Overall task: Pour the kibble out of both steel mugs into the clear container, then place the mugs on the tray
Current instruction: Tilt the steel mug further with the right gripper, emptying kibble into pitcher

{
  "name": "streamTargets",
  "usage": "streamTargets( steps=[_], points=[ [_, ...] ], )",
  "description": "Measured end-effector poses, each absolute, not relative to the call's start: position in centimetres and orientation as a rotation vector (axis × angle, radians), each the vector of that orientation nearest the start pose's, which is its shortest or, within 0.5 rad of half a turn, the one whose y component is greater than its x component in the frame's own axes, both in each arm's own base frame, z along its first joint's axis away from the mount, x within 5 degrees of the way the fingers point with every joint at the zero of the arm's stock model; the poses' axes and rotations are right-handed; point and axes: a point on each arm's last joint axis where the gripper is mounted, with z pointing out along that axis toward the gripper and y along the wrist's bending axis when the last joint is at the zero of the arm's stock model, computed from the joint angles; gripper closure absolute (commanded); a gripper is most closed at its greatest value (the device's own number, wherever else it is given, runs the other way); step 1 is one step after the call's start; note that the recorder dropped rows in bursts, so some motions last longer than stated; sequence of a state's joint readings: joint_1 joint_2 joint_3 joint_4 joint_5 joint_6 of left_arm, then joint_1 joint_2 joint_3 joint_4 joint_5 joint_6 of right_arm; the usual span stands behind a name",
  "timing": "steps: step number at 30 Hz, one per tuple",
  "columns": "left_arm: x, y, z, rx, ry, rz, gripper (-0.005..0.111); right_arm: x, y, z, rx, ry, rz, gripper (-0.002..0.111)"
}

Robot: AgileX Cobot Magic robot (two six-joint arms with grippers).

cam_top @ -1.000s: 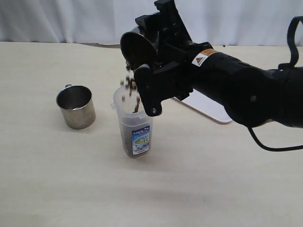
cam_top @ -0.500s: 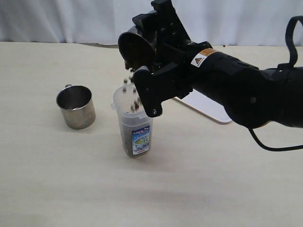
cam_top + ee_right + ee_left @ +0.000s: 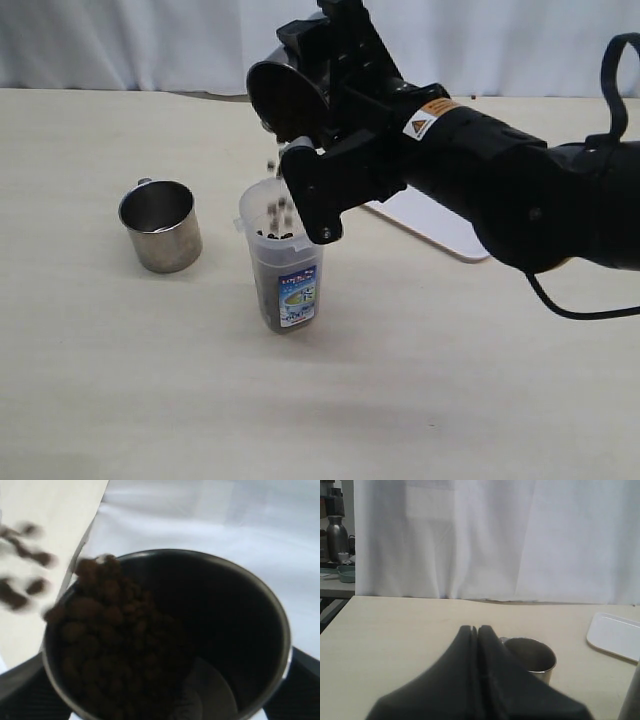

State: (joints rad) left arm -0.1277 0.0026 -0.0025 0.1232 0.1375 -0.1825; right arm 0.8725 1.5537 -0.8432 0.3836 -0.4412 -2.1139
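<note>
On my exterior feed the held mug [image 3: 282,100] is a short, shiny steel cylinder tipped steeply, high over the clear container [image 3: 287,262]. My right gripper [image 3: 335,120] pinches it between two black fingers, one on either side of its wall. The standing mug [image 3: 162,228] is the same bright steel, with a bit of looped handle showing at its far side. It sits upright on the table [image 3: 450,390], left of the container and apart from it. That makes two mugs, one container and one tray. The kibble [image 3: 115,645], small round reddish-brown pellets, is heaped against the low side of the held mug on my right wrist feed, with some blurred pellets going over the lip. On the exterior feed a few pellets are in the air between the mug and the container's mouth. A dark layer of them fills the lower part of the translucent jar, behind its blue-green-white label. I cannot tell whether the standing mug holds anything. The tray [image 3: 440,225], flat and white, lies on the table behind my right arm and is partly hidden by it. My left gripper [image 3: 477,630] has its fingers pressed together, with the standing mug well away from its tips, ahead and to the right.
</note>
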Motion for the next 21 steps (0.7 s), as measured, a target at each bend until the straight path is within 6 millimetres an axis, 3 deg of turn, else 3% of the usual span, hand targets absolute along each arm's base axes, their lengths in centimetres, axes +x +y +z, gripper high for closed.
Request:
streamTargets(
  steps=[21],
  points=[
    [5.62,-0.57,20.15,0.041,1.621,-0.131,0.107,22.82,25.12,26.32,-1.730,0.502,-0.823,0.103]
  ],
)
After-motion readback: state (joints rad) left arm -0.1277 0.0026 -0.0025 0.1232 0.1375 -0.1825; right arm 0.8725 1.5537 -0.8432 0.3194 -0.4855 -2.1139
